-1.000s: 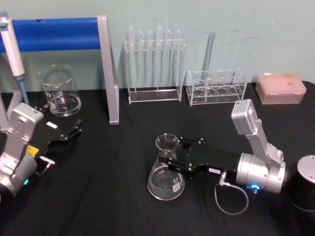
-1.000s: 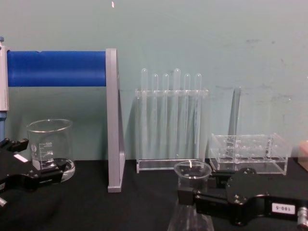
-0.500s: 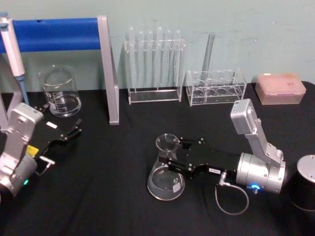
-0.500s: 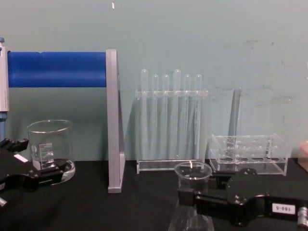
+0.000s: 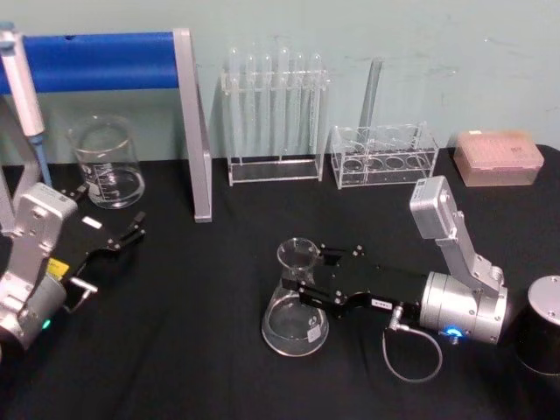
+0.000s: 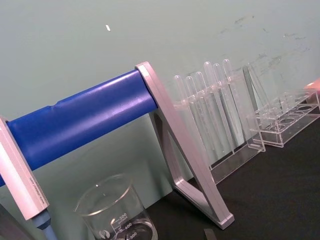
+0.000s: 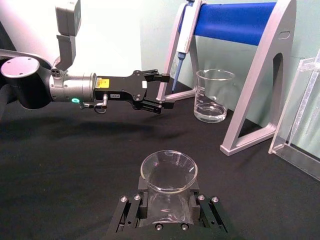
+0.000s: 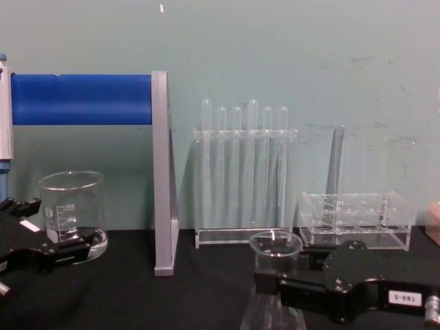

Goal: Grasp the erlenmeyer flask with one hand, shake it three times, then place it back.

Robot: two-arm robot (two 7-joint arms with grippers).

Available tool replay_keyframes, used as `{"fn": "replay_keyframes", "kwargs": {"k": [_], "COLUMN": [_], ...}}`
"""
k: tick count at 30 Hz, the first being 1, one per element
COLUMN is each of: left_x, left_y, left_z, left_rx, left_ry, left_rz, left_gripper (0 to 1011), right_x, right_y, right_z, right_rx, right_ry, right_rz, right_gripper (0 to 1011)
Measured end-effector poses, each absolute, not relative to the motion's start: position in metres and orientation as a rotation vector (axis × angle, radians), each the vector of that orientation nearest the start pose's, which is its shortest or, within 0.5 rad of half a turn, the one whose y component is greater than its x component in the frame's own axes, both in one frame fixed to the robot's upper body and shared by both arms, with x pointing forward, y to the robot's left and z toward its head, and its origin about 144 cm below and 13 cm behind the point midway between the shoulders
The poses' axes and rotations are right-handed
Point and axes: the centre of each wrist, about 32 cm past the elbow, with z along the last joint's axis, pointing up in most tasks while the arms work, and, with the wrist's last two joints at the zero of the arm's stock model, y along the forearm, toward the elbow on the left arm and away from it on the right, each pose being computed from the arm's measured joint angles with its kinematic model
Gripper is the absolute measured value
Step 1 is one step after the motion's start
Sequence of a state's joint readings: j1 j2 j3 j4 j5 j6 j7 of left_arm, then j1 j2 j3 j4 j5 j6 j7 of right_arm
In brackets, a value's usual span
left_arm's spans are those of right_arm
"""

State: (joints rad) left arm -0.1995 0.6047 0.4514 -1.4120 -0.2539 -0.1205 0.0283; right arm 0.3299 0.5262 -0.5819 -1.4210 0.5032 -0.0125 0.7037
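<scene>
While the right claw [image 5: 308, 282] reaches in from the lower right of the head view, its two black jaws sit one on each side of the neck of the erlenmeyer flask [image 5: 295, 302], closed against the glass. In the right wrist view the flared rim of the flask [image 7: 168, 172] stands just above the jaw blocks, the neck pinched between them. The flask is upright near the lower centre of the head view, its wide base on the black table [image 5: 201, 350]. In the chest view its rim shows at the lower centre, with the claw's black body and a small white numbered label [image 8: 403, 298] to its right.

Out at the left edge of the head view the left claw [image 5: 131, 229] hovers low over the table, well apart from the flask, its jaws wide open; the right wrist view shows the same claw [image 7: 162, 101] with its tips parted.

Behind it, at the upper left, a glass beaker [image 5: 107, 164] stands by a blue bar on a grey stand [image 5: 188, 122]. A rack of test tubes [image 5: 274, 114] occupies the upper centre, with a low clear rack [image 5: 383, 154] to its right and a pink box [image 5: 498, 157] farther right.
</scene>
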Motion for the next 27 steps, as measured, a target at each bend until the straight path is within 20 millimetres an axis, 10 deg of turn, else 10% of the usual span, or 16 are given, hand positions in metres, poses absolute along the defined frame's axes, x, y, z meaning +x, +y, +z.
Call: {"fn": "replay_keyframes", "kwargs": {"k": [11, 27], "left_x": [0.4886, 0.4886], "left_y": [0.3097, 0.3097], "left_z": [1.1397, 1.1398], "left_rx": [0.305, 0.304], "left_ry": [-0.285, -0.285], "left_rz": [1.248, 1.248], "left_gripper": [1001, 1001], "right_x": [0.5121, 0.5124], "right_y": [-0.2482, -0.2479], "right_z": [1.1589, 1.1598], "right_rx": [-0.166, -0.160], "right_ry": [0.021, 0.017], "right_rz": [-0.451, -0.451], "right_gripper": [478, 960]}}
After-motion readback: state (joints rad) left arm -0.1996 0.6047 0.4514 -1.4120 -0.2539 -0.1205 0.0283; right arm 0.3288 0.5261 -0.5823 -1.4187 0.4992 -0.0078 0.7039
